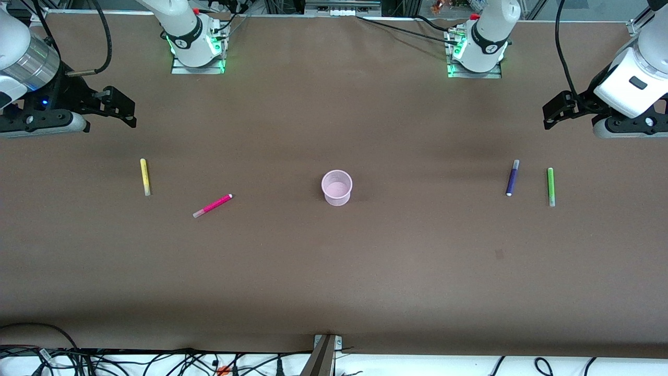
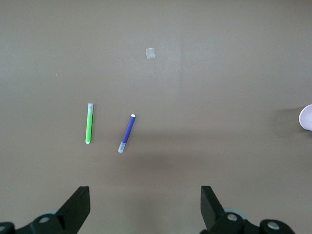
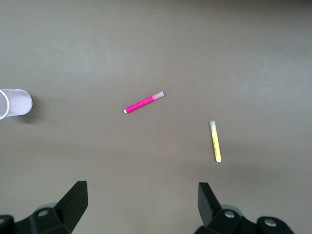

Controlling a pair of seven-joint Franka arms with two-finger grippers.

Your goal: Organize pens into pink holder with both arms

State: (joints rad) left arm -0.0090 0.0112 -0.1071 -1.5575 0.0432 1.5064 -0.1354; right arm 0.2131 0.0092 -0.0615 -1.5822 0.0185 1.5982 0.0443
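The pink holder (image 1: 336, 187) stands upright in the middle of the table; no pen shows in it. The yellow pen (image 1: 145, 177) and magenta pen (image 1: 212, 206) lie toward the right arm's end. The purple pen (image 1: 512, 178) and green pen (image 1: 550, 186) lie toward the left arm's end. My right gripper (image 1: 127, 109) hangs open and empty above the table near the yellow pen. Its wrist view shows the magenta pen (image 3: 144, 103), yellow pen (image 3: 215, 141) and holder (image 3: 14, 103). My left gripper (image 1: 554, 112) hangs open and empty near the green pen (image 2: 89, 123) and purple pen (image 2: 126, 133).
Both arm bases (image 1: 197, 47) (image 1: 477, 52) stand at the table edge farthest from the front camera. Cables and a metal mount (image 1: 324, 355) run along the near edge. A small pale patch (image 2: 150, 53) and a dark mark (image 1: 499, 254) lie flat on the brown tabletop.
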